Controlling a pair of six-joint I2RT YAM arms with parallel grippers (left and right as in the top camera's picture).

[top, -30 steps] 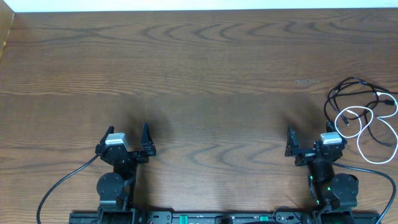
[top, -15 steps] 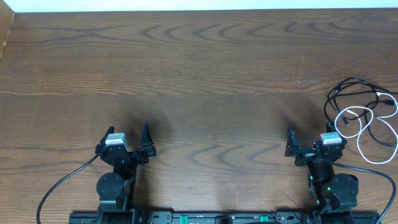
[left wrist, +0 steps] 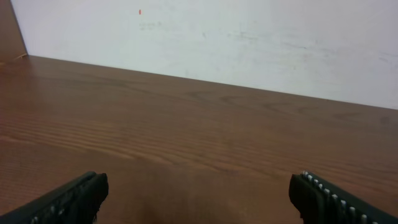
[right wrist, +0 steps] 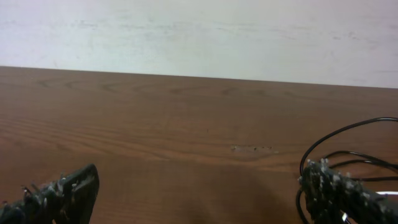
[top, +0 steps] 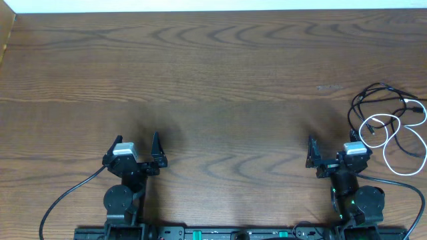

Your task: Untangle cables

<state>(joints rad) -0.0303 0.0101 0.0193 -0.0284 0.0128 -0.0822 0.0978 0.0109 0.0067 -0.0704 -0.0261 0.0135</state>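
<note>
Right hand (top: 333, 152) near thin looped cables (top: 389, 128)

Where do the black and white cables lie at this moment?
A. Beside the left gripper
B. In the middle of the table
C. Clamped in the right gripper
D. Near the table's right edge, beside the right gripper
D: the overhead view shows the cables tangled at the right edge of the table, just right of the right gripper, whose open jaws hold nothing.

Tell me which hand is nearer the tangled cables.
Right. The right hand sits just left of the cables; the left hand is far across the table.
</note>
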